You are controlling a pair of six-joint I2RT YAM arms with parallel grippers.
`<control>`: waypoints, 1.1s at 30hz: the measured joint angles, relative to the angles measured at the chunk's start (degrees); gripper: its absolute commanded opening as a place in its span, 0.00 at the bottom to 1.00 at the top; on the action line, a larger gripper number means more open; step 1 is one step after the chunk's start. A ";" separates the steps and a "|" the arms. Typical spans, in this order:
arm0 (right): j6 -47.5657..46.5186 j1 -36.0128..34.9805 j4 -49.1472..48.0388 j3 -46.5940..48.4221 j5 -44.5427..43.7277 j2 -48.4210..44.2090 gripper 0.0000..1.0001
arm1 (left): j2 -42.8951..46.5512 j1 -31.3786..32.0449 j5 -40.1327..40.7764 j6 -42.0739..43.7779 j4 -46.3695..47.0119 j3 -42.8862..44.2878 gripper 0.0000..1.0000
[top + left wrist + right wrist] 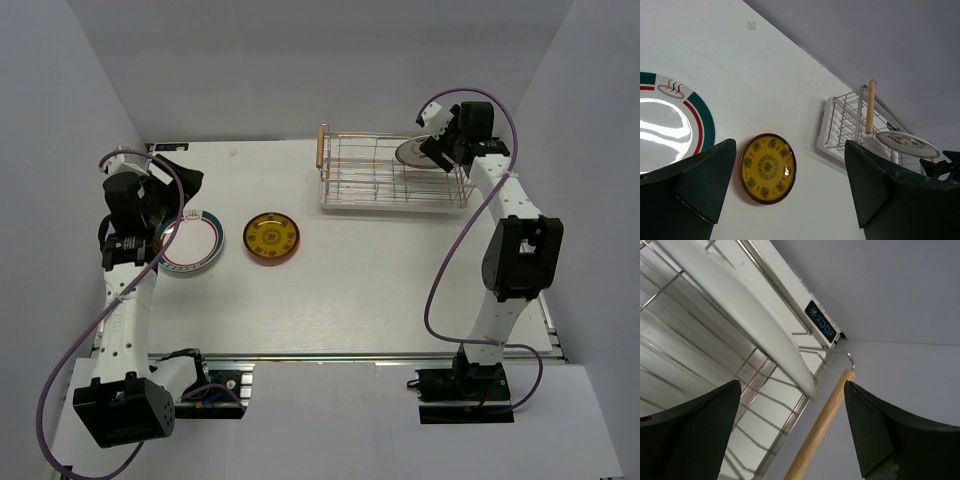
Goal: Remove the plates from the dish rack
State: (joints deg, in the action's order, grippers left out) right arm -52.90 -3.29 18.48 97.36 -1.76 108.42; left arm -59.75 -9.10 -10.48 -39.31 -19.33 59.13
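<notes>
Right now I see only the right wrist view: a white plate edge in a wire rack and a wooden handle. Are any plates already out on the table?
Observer: Yes, two lie flat to the left of the rack: a yellow plate and a green-rimmed plate.
Operator: Is anything else in the rack?
Observer: No. Only that one plate stands in it, at the right end in the top view.
Operator: Where is the left gripper?
Observer: The left gripper is open above the table, close to the green-rimmed plate, and holds nothing.
</notes>
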 measured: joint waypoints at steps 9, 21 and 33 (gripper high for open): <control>-3.10 1.46 -5.97 5.97 3.06 7.23 0.80 | -2.05 0.00 -0.57 1.55 2.97 0.00 0.98; -5.66 1.77 -6.23 6.49 4.94 8.79 0.34 | -7.48 0.33 -1.38 1.99 4.63 0.00 0.98; -9.77 1.77 -5.62 6.34 4.90 8.50 0.10 | -7.54 0.33 -2.12 1.99 6.51 -0.17 0.98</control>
State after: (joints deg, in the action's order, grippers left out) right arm -62.67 -1.52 12.86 103.70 3.14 116.92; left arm -67.29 -8.78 -12.60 -37.32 -12.82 58.96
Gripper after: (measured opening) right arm 0.230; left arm 0.981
